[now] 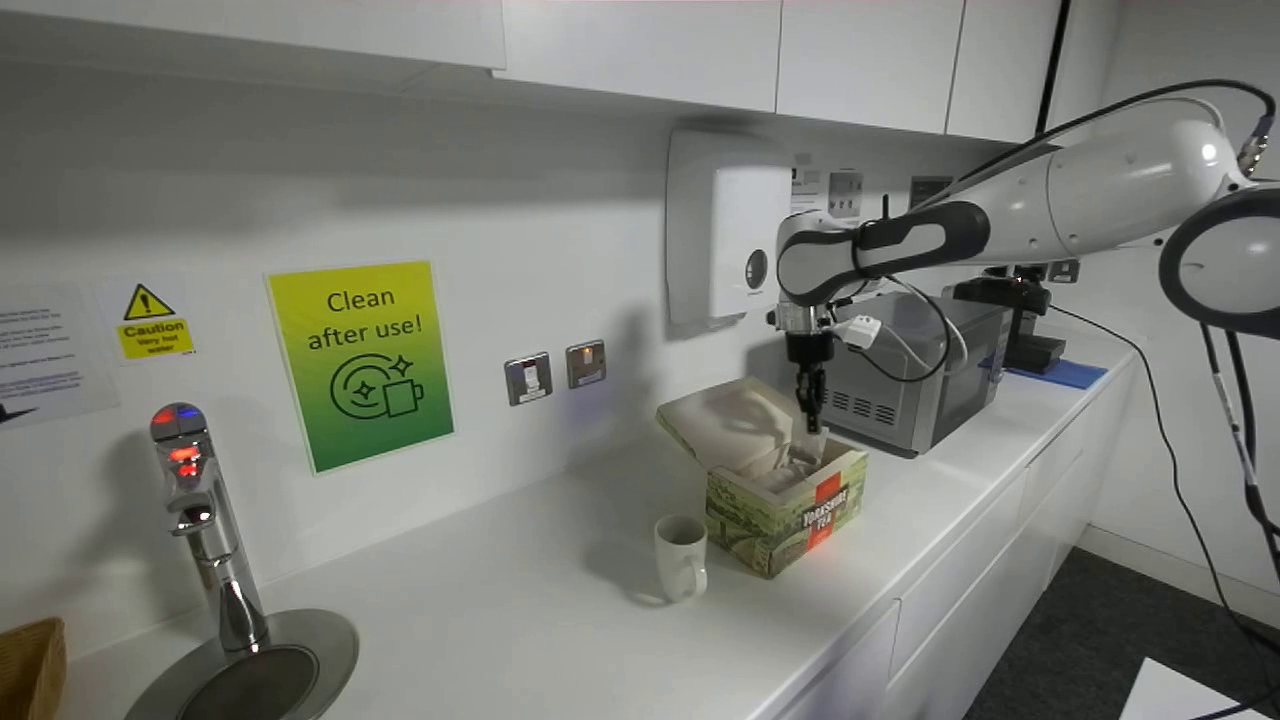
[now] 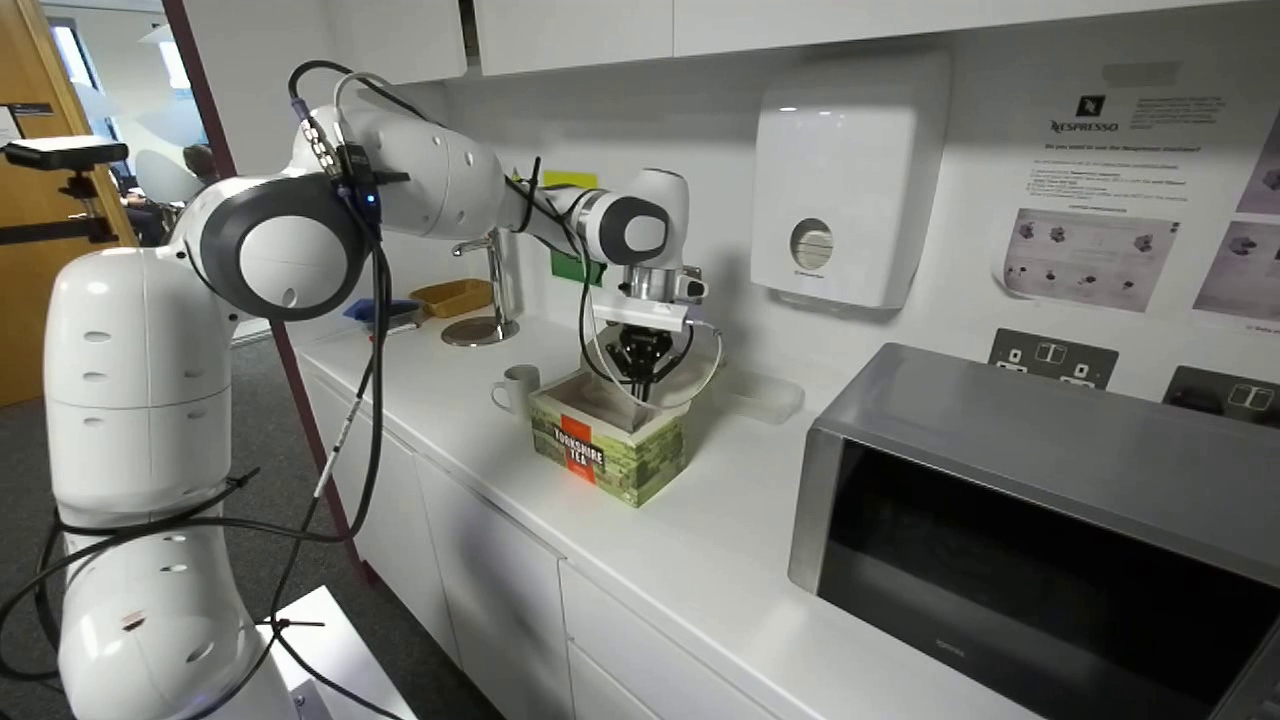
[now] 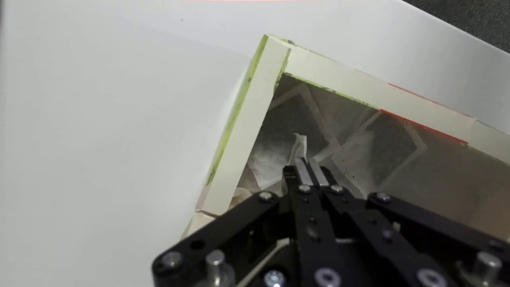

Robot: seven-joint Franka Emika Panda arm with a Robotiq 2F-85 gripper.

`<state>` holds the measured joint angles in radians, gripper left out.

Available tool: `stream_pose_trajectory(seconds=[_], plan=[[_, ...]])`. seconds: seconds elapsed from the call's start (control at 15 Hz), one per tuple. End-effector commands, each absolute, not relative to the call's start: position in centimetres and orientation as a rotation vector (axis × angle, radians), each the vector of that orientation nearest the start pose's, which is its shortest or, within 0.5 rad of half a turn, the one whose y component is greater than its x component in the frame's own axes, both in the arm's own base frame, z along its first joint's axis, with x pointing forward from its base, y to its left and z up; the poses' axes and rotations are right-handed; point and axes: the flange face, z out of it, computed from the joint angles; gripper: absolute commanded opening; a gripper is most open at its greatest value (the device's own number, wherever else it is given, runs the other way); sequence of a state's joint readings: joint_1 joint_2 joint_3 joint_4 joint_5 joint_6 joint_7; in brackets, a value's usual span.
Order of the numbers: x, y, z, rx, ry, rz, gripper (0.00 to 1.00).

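I see the end effector pinching a tea bag, seemingly not yet clear of the tea box, a mug at the box's eight o'clock in an exterior view.

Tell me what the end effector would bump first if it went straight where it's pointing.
Probably the tea bags inside the open Yorkshire Tea box, since the end effector points down into it. Its closed fingers seem to pinch one white tea bag; how far below the others lie is unclear.

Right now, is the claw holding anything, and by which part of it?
The claw appears to pinch a tea bag by its edge; whether at a corner cannot be told.
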<state>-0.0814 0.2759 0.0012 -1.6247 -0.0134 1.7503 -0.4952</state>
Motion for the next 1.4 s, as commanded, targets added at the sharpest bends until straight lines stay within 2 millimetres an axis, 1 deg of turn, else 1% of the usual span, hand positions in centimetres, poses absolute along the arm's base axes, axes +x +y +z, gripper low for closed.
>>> stream_pose_trajectory(seconds=[0.0,0.73,0.8,0.87,0.93,1.0,1.07,1.13,1.33], plan=[[62.0,-5.8,45.7,-3.029,-0.583,0.216,0.00],[61.8,-7.0,45.4,-3.030,-0.550,0.221,0.00],[61.8,-7.1,45.3,-3.030,-0.549,0.221,0.16],[61.8,-7.2,45.3,-3.031,-0.547,0.221,0.13],[61.8,-7.2,45.3,-3.031,-0.546,0.222,0.30],[61.8,-7.3,45.3,-3.031,-0.544,0.223,0.38],[61.8,-7.2,45.3,-3.031,-0.545,0.224,0.40],[61.8,-7.2,45.3,-3.032,-0.545,0.225,0.45],[61.9,-7.1,45.4,-3.034,-0.549,0.223,0.67]])
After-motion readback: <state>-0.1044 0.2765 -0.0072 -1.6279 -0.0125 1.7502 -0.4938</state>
